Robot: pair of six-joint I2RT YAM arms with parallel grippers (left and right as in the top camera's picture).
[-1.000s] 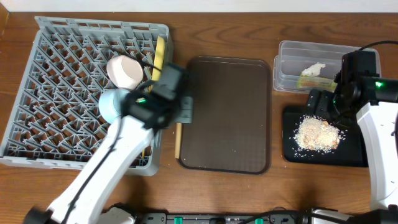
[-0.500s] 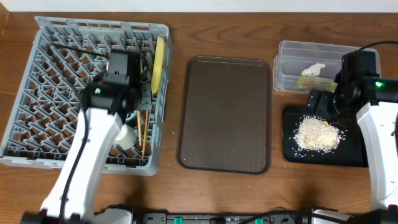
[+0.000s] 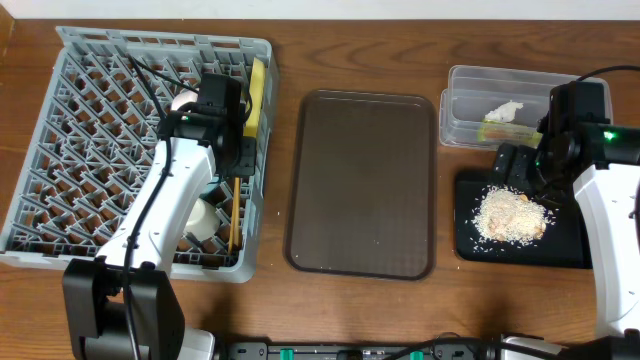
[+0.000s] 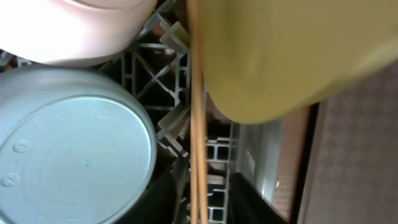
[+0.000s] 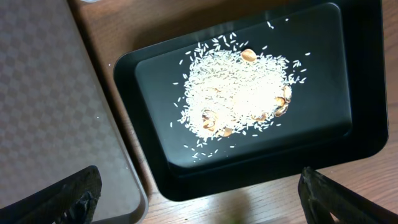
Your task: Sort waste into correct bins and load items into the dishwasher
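The left pincer [image 4: 208, 186] is low over the grey dish rack [image 3: 60, 150], jaws parted a little with the pair of wooden chopsticks [image 4: 198, 118] running straight between them. A gap shows on one side, so this reads as a release, not a clamp. The sticks look laid along the rack's edge row. The light blue bowl [image 4: 68, 143] sits just to one side of the pincer, the yellow plate [image 4: 280, 56] stands on edge close on the other, and the white bowl [image 4: 81, 25] is ahead. To finish well, the jaws likely want to spread a touch more and lift straight up, since a sideways drag could flick a stick out or knock the plate. The right pincer [image 5: 199, 186] is spread wide, holding nothing, with the black tray [image 5: 348, 74] and its rice scraps [image 5: 236, 93] directly beneath. The count: one rack, one plate, two bowls, one small white cup [image 3: 203, 222] behind the left pincer, two chopsticks, one bare brown tray [image 3: 362, 180] between the arms, and one clear tub [image 3: 465, 90] beyond the right pincer holding one tissue [image 3: 505, 110] and one wrapper [image 3: 508, 129].
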